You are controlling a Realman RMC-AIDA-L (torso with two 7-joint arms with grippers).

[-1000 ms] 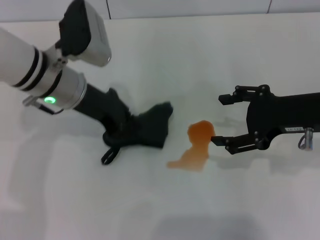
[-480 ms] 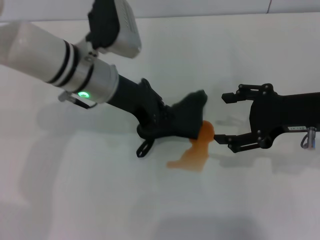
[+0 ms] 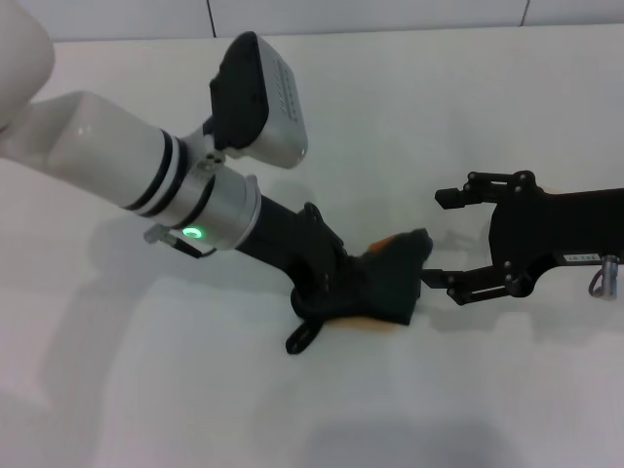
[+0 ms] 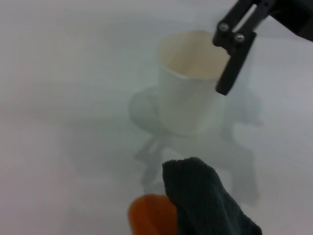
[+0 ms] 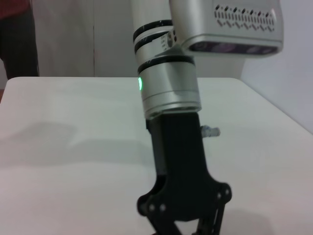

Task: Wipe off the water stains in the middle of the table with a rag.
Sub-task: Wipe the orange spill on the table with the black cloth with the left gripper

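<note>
Nearest to the robot, the white table [image 3: 195, 409] lies bare across the lower part of the head view. Just beyond that, near the middle, the left gripper [image 3: 336, 297] comes in from the robot's left on a white and silver arm with a green light, and it is pinched shut on a dark rag [image 3: 390, 283], which is pressed down flat against the tabletop. The rag lies over almost all of the water stains [image 3: 388, 240]; only a thin orange rim shows at the rag's far edge and a sliver along its near edge. In the left wrist view the same orange puddle [image 4: 149, 215] peeks out beside the dark cloth [image 4: 205, 200], touching it. Right beside the rag, on the robot's right, the right gripper [image 3: 450, 239] hovers low with its two black fingers spread wide apart, the nearer fingertip almost at the rag's edge; whether it touches cannot be told. Farther off, the left wrist view shows a white paper cup [image 4: 188, 83] standing upright on the table, with one black finger [image 4: 234, 54] of the right gripper in front of its rim. At the far side, the table meets a pale wall.
</note>
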